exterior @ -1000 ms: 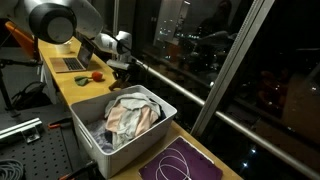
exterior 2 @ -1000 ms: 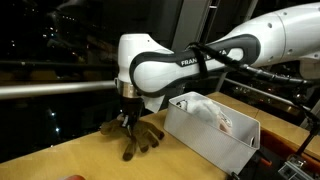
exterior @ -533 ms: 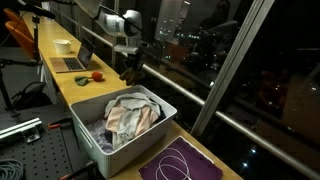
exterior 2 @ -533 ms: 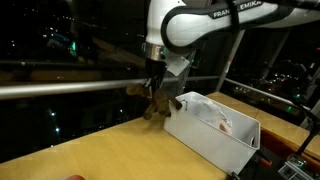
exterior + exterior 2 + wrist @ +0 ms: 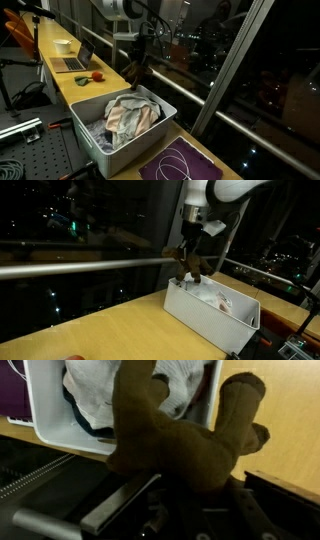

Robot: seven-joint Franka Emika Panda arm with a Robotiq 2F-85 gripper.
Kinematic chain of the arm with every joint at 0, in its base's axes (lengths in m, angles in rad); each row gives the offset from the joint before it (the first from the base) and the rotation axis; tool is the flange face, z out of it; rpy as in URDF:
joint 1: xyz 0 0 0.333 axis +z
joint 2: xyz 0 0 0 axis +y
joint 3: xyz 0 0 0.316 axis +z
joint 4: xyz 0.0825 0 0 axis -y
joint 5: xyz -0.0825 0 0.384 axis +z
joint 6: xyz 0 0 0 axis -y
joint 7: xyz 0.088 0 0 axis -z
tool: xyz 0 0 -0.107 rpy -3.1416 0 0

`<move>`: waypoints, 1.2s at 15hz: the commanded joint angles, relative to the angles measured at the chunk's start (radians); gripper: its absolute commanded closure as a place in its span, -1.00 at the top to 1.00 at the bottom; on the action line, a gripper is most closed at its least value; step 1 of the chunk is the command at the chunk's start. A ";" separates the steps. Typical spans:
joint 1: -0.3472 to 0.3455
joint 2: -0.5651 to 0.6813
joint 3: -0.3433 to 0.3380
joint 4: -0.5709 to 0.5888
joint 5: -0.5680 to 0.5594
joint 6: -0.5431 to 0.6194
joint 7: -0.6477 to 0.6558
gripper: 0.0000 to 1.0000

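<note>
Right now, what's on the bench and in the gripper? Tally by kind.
Stuffed toy: 1, held in the gripper
White bin: 1
Pile of clothes: 1, in the bin
Laptop: 1
Bowl: 1
Small red object: 1
Purple mat: 1
Total: 7

I can read nothing from here: no lettering, label or number comes through on the arm [image 5: 226, 190], the toy [image 5: 175, 445], the bin [image 5: 205, 320], or the laptop [image 5: 70, 63] at 10 o'clock of it.
</note>
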 commanded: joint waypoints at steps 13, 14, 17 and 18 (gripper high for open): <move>-0.167 -0.318 0.001 -0.705 -0.013 0.313 0.075 0.08; -0.163 -0.333 0.004 -0.714 -0.016 0.309 0.086 0.25; -0.128 -0.414 0.035 -0.722 -0.050 0.262 0.143 0.67; -0.114 -0.431 0.054 -0.712 -0.068 0.248 0.167 0.80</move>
